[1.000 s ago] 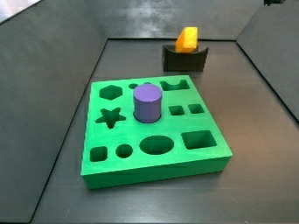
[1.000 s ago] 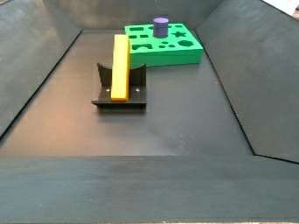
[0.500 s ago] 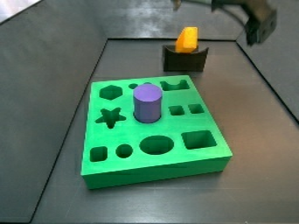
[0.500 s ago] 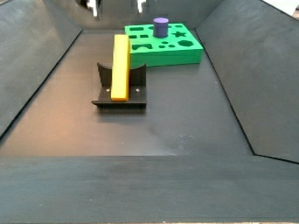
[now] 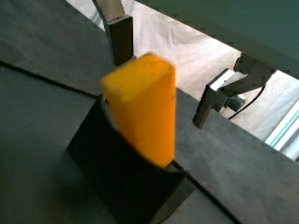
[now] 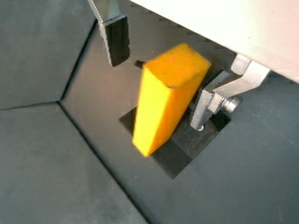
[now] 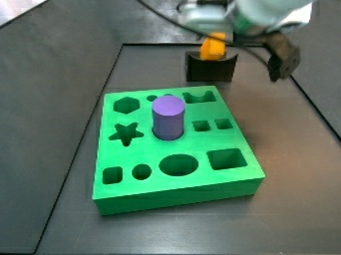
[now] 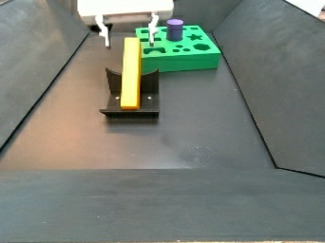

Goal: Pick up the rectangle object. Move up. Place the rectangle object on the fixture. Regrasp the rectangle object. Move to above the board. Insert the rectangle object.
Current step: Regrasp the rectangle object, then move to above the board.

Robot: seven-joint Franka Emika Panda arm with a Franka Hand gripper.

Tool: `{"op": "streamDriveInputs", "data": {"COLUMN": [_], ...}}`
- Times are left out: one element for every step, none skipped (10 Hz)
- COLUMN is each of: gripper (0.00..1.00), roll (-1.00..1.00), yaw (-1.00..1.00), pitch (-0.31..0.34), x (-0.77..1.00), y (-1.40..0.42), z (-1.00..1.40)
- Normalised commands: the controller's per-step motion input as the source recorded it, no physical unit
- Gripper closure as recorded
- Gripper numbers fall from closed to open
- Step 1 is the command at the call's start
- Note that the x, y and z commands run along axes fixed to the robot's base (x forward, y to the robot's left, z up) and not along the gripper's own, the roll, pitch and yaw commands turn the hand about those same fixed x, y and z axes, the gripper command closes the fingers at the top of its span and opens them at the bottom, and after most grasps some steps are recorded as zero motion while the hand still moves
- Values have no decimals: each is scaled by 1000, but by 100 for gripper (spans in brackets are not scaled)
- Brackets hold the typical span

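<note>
Above the fixture (image 8: pixel 129 99), the gripper (image 8: pixel 125 36) hangs with fingers (image 6: pixel 117 41) spread wide and empty; the rectangle object (image 8: pixel 129 68) rests in the fixture's notch directly beneath, its long axis leaning up between the plates, awaiting regrasp.

Gripper (image 8: pixel 128 36): absent from both side views a second ago, barely entering half a second ago; now lowered over the far end of the rectangle object (image 8: pixel 129 68) on the fixture (image 8: pixel 131 101), fingers (image 6: pixel 117 39) spread either side, not touching.
</note>
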Motion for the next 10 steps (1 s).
{"op": "streamDriveInputs", "data": {"gripper": [0,0,0,100,100,100,100,100,100,100], "roll": [58,64,64,0,-4,-12,-34,-54,-57,-59], "yaw": [-28,-20,-11,0,35,29,8,-20,-31,-46], "pitch": [-16,4,13,0,-63,-64,-62,-52,-44,-19], "x": [77,74,75,0,-55,-56,-60,-62,-63,-64], "y": [-1,-3,-6,0,-4,-6,-4,-1,-2,-1], "z": [-485,-326,-222,0,1000,1000,1000,1000,1000,1000]}}
